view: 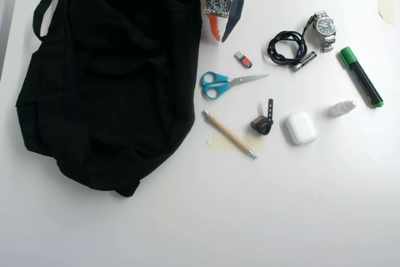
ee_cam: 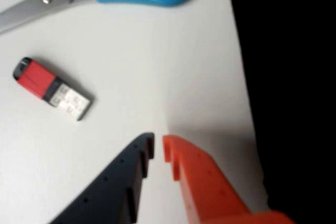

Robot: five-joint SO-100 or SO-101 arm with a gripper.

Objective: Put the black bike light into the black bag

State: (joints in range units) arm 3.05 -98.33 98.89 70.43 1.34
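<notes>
The black bike light [view: 261,124], a tiny black lamp with a reddish face and a thin perforated strap, lies on the white table right of centre in the overhead view; it is out of the wrist view. The large black bag [view: 112,73] fills the left side and shows as the dark area at the right of the wrist view [ee_cam: 294,77]. My gripper [view: 222,38] hangs at the top, beside the bag's right edge and far above the light. Its black and orange fingers [ee_cam: 158,147] are nearly together and hold nothing.
Blue-handled scissors [view: 219,84] and a red USB stick [view: 244,59] lie between gripper and light. A pen [view: 229,134], white earbud case [view: 300,127], coiled black cable [view: 286,48], watch [view: 324,28], green marker [view: 360,76] and small white bottle [view: 342,109] lie around.
</notes>
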